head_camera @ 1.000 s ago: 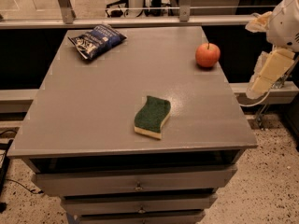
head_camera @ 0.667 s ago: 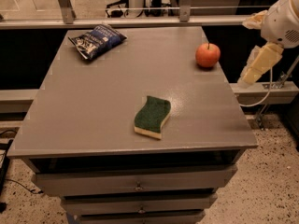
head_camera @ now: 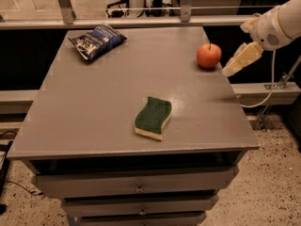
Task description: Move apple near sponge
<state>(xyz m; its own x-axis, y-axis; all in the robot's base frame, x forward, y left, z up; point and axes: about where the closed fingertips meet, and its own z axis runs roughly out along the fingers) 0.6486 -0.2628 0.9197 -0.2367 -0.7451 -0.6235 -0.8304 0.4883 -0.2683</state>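
The red-orange apple (head_camera: 209, 55) with a short dark stem stands near the right edge of the grey table (head_camera: 94, 107), toward the back. The sponge (head_camera: 153, 117), dark green on top with a pale yellow base, lies flat near the middle of the table, toward the front, well apart from the apple. My gripper (head_camera: 232, 68) hangs at the table's right edge, just right of the apple and slightly lower in the picture, pointing down-left toward it and not touching it. The white arm (head_camera: 277, 25) comes in from the upper right.
A dark blue snack bag (head_camera: 97, 40) lies at the table's back left corner. A metal rail (head_camera: 141, 21) runs behind the table. Drawers (head_camera: 136, 186) sit under the tabletop. A grey cable (head_camera: 268, 79) hangs at the right of the table.
My gripper has moved down and to the left, closer to the apple. The apple, sponge and bag have not moved.
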